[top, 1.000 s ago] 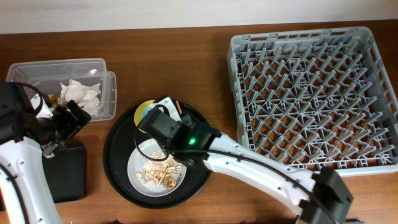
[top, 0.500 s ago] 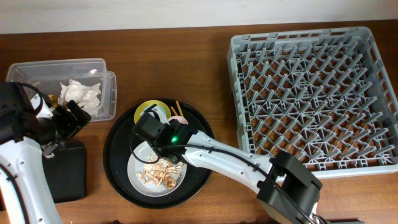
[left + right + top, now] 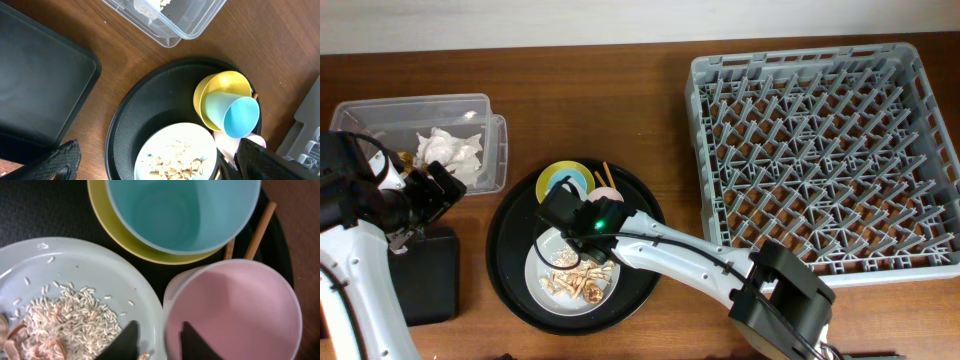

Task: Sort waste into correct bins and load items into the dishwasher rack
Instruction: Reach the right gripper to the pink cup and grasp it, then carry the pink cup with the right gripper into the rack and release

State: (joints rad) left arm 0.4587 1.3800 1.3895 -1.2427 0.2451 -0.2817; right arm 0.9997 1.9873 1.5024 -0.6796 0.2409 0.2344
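Note:
The pink cup (image 3: pixel 240 305) stands on the round black tray beside the grey-white plate (image 3: pixel 90 265), which holds beige crumbs (image 3: pixel 70 315). My right gripper (image 3: pixel 160 340) is closing and straddles the pink cup's rim, one finger inside the cup and one over the plate; it shows in the overhead view (image 3: pixel 592 215). The light-blue cup (image 3: pixel 567 185) sits in the yellow bowl (image 3: pixel 560 170), with chopsticks (image 3: pixel 603 175) beside it. My left gripper (image 3: pixel 425 195) is open and empty between the clear box (image 3: pixel 420 105), which holds white tissue (image 3: pixel 450 150), and the shallow black tray (image 3: pixel 425 280). The dishwasher rack (image 3: pixel 820 150) stands at the right.
The large round black tray (image 3: pixel 510 240) carries the plate, the bowl and both cups. My right arm reaches across it from the front right. Bare wooden table lies between the round tray and the rack.
My right gripper moved down off the bowl, uncovering the yellow bowl and blue cup, and settled over the pink cup's rim. The left arm has not moved.

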